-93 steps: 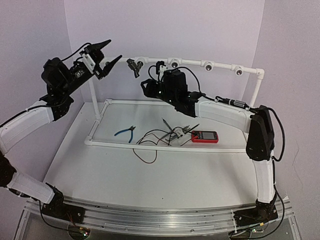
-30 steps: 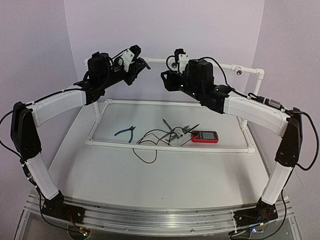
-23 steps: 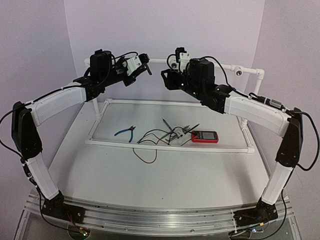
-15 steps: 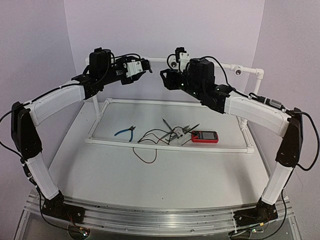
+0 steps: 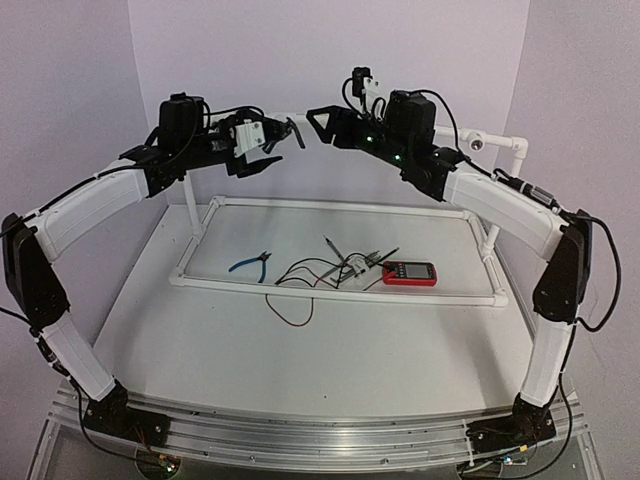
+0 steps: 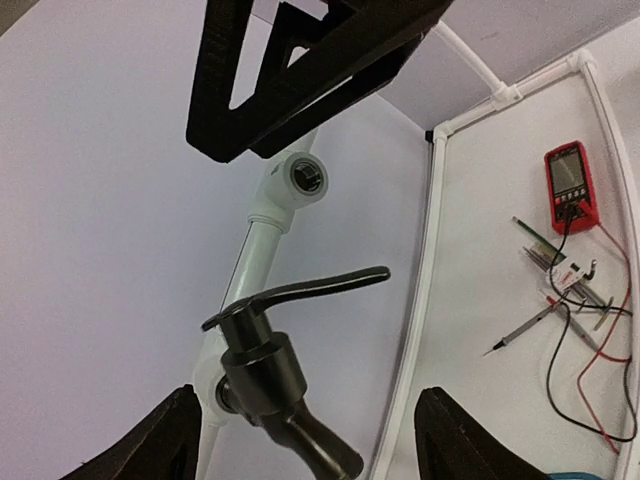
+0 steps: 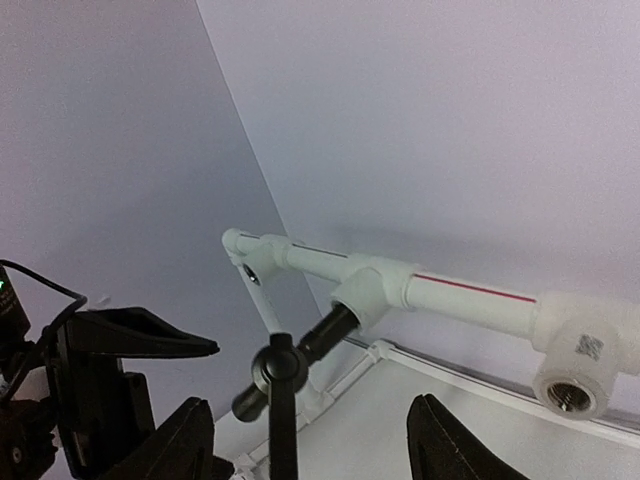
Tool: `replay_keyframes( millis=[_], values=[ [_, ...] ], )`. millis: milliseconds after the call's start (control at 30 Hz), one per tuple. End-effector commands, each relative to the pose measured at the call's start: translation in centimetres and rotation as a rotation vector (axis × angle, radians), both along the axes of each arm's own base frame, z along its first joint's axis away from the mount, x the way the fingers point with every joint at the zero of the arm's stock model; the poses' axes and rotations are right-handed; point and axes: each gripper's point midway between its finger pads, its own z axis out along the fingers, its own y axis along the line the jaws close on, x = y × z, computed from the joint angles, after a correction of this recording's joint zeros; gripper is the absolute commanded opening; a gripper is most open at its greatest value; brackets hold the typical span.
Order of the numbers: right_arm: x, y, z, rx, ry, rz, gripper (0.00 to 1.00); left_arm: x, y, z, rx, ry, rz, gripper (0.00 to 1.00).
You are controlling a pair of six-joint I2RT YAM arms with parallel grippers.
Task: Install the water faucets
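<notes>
A dark metal water faucet [image 6: 262, 372] with a short lever handle sits screwed into a white socket of the raised pipe rail [image 7: 470, 295]. It also shows as the faucet [image 7: 281, 366] in the right wrist view and the faucet [image 5: 294, 131] from above. My left gripper [image 6: 305, 452] is open, its fingers standing wide on either side of the faucet without touching it. My right gripper [image 7: 320, 450] is open too and faces the faucet from the other side. From above, the left gripper [image 5: 275, 141] and right gripper [image 5: 318, 122] flank it closely.
An empty threaded socket [image 6: 305, 178] lies further along the rail, another socket [image 7: 565, 392] to the right. On the table inside the white pipe frame [image 5: 330, 292] lie blue-handled pliers [image 5: 252, 264], a red multimeter [image 5: 409, 273] and tangled leads [image 5: 330, 270].
Both grippers have opened. The left one moved down and to the right, toward the faucet. The right gripper rose and swung up level with the rail.
</notes>
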Motion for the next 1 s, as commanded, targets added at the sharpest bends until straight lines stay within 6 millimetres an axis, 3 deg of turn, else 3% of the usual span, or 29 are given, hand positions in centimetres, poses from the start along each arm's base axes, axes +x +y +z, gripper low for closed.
replay_keyframes(
  millis=[0, 67, 200, 367, 633, 800, 967],
  values=[
    [0.5, 2.7, 1.8, 0.082, -0.034, 0.088, 0.68, -1.9, 4.2, 3.3, -0.267, 0.306, -0.049, 0.74],
    [1.5, 3.3, 1.7, 0.1, -0.034, 0.075, 0.68, -1.5, 5.9, 3.1, -0.342, 0.413, -0.042, 0.72],
    [2.8, 4.9, 1.8, 0.154, -0.045, 0.11, 0.66, -1.1, 6.8, 1.5, -0.414, 0.541, -0.018, 0.7],
    [3.8, 5.3, 1.0, 0.21, -0.007, 0.094, 0.54, 0.9, 7.7, -0.2, -0.452, 0.605, 0.065, 0.69],
    [6.0, 2.1, -3.7, 0.273, 0.176, -0.115, 0.25, 1.7, 7.8, -1.2, -0.461, 0.609, 0.097, 0.67],
    [6.6, 1.7, -6.7, 0.38, 0.334, -0.134, 0.23, 2.3, 7.5, -2.8, -0.431, 0.625, 0.097, 0.61],
    [7.2, 2.2, -8.9, 0.466, 0.443, -0.118, 0.25, 3.1, 6.6, -3.0, -0.418, 0.627, 0.08, 0.57]
  ],
)
